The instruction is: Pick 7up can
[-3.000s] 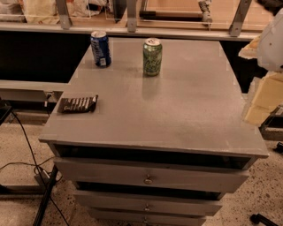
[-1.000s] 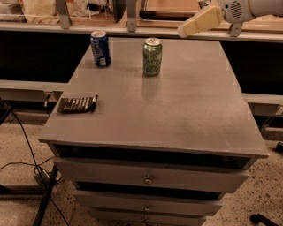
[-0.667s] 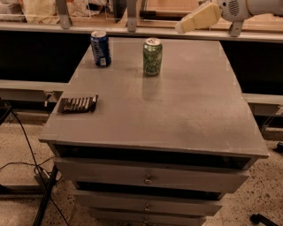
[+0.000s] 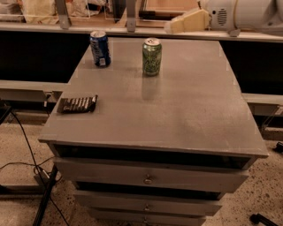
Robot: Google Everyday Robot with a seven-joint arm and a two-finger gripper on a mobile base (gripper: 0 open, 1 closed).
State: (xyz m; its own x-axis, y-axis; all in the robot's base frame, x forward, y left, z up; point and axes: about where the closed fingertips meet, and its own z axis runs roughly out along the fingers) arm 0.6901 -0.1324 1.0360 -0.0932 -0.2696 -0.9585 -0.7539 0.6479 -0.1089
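The 7up can (image 4: 151,57), green with pale mottled markings and a silver top, stands upright toward the back middle of the grey cabinet top (image 4: 177,110). My gripper (image 4: 174,27) shows as a cream-coloured tip on the white arm (image 4: 247,13) at the upper right. It hangs above the cabinet's back edge, a little to the right of the can and higher than it, not touching it.
A blue can (image 4: 100,48) stands upright at the back left. A dark snack packet (image 4: 78,104) lies flat near the left edge. Drawers (image 4: 148,178) run down the cabinet front. Cables (image 4: 26,145) trail on the speckled floor at left. A shelf with clutter runs behind.
The arm has swung from the right side of the view up to the top, and its tip has crept leftward toward the 7up can. The cans and packet have not moved.
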